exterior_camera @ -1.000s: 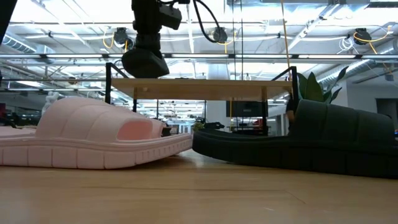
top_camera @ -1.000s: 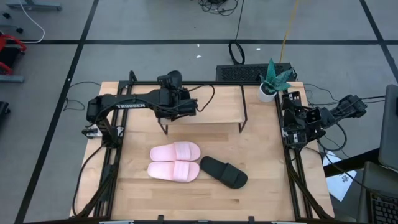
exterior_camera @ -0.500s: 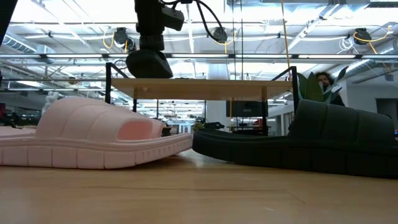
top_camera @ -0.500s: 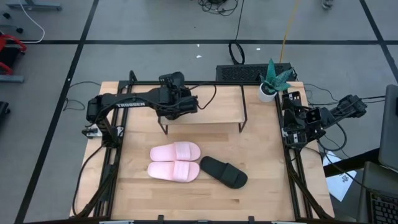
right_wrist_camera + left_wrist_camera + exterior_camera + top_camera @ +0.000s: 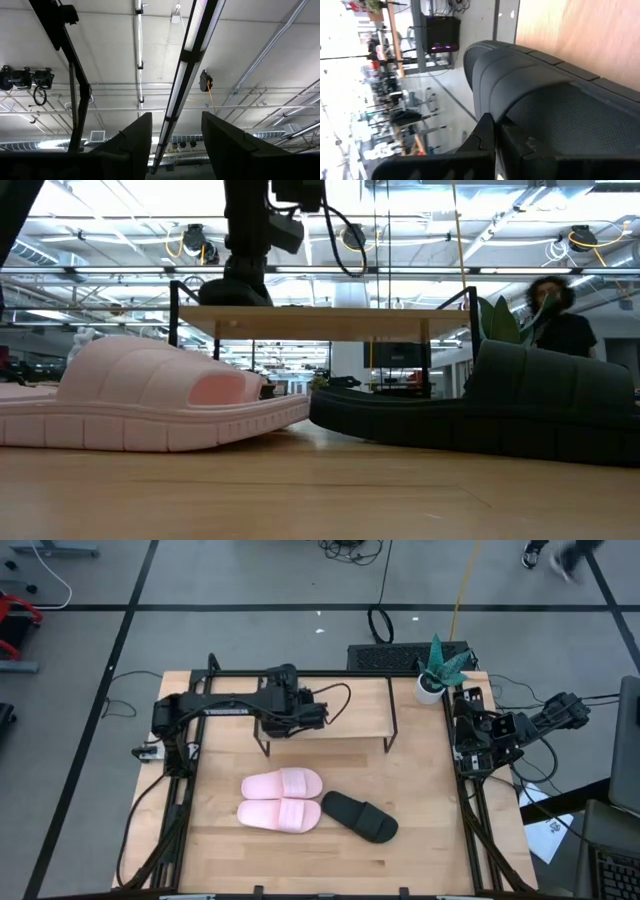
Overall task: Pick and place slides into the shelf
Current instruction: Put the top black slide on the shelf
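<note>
My left gripper point(image 5: 303, 712) reaches over the shelf point(image 5: 350, 718), a light board on thin black legs at the table's far side. It is shut on a black slide point(image 5: 540, 100), which fills the left wrist view and is mostly hidden under the arm in the high view. In the low view this slide point(image 5: 232, 288) shows dark just on top of the shelf board point(image 5: 330, 310). Two pink slides point(image 5: 283, 783) point(image 5: 280, 814) and another black slide point(image 5: 360, 817) lie soles down on the table. My right gripper point(image 5: 172, 150) is open, parked at the table's right edge and pointing at the ceiling. My left gripper point(image 5: 496, 131) pinches the black slide between its two fingers at an upper edge of the wide strap point(image 5: 520, 95), coming from above and slanting. The fingers hide the place of contact. The slide sits low over the shelf board point(image 5: 590, 35); whether it rests on it, I cannot tell.
A small potted plant point(image 5: 436, 672) stands at the table's far right corner beside the shelf. Bare tabletop point(image 5: 250, 860) lies near and left of the slides. A person point(image 5: 555, 315) shows in the room beyond the table.
My left gripper has carried the black slide toward the table's right along the shelf top and down, from hanging above the board to just on it. It has stayed shut. A person has walked into the low view behind the table.
</note>
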Motion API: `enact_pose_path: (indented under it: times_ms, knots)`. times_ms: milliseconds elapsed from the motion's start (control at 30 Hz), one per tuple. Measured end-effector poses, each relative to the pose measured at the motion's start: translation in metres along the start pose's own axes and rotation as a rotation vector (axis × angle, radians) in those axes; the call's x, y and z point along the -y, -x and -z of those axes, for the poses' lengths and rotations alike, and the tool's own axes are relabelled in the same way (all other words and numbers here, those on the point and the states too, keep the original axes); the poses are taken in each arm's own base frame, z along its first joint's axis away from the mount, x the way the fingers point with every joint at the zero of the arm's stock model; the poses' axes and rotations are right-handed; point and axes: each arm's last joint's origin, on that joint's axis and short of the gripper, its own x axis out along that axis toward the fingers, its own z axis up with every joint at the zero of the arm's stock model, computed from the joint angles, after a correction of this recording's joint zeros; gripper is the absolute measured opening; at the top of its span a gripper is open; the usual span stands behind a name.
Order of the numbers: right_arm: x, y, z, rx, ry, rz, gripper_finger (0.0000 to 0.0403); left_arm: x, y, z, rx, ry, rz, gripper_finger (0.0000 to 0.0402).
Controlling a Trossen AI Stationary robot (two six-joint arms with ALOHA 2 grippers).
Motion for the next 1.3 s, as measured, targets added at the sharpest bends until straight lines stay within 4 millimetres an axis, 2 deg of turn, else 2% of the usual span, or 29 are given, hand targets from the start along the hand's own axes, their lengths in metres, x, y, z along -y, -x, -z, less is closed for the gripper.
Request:
enact_pose_path:
  times_ms: [100, 1167, 1300]
  knots:
    - [0.0, 0.0, 0.0, 0.0, -0.016, 0.0, 0.0162, 0.005, -0.002, -0.001, -0.017, -0.015, -0.026, 0.0]
    - [0.0, 0.0, 0.0, 0.0, 0.024, 0.001, 0.0162, 0.006, 0.004, 0.011, -0.081, -0.078, -0.008, 0.0]
    - [0.0, 0.0, 0.0, 0.0, 0.03, 0.001, 0.0162, 0.007, 0.004, 0.01, -0.081, -0.063, 0.039, 0.0]
